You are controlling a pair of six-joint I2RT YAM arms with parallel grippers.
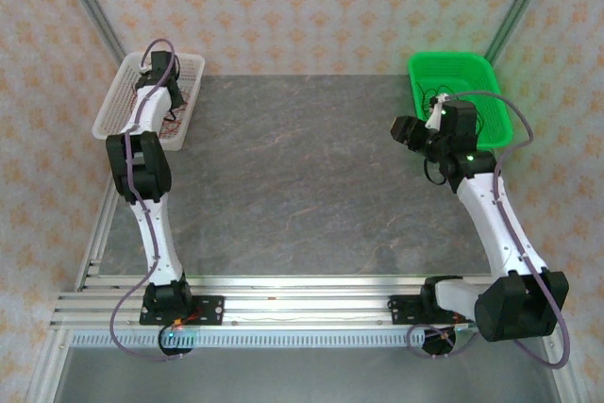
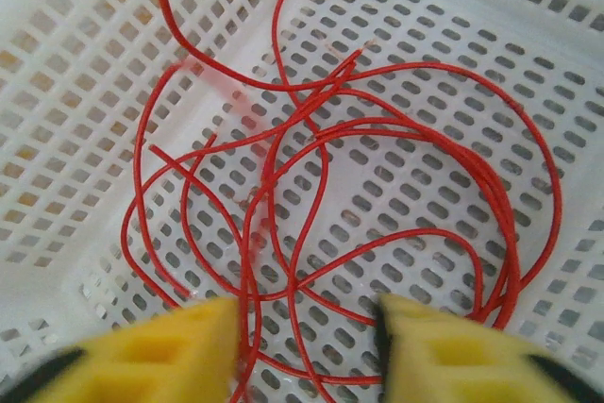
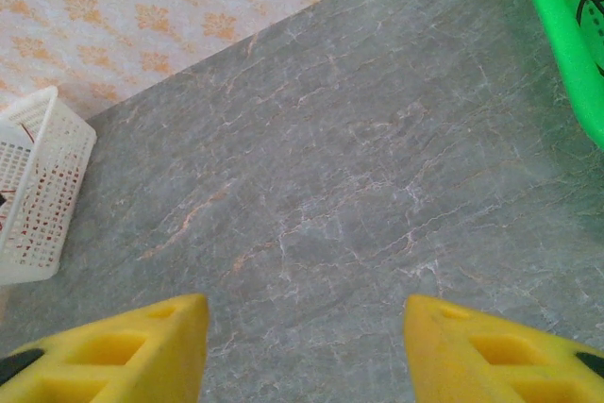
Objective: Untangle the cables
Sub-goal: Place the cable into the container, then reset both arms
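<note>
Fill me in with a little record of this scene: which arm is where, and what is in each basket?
white basket: back left, holds red cables in loose crossing loops
green basket: back right, holds black cables
left gripper: open, low over the red cables
right gripper: open, over the bare grey table beside the green basket

We count two robot arms, the left arm and the right arm, at one table; two baskets, a white basket and a green basket; four yellow fingers, two on the left gripper, two on the right gripper. The looped red wires defy our counting.
</note>
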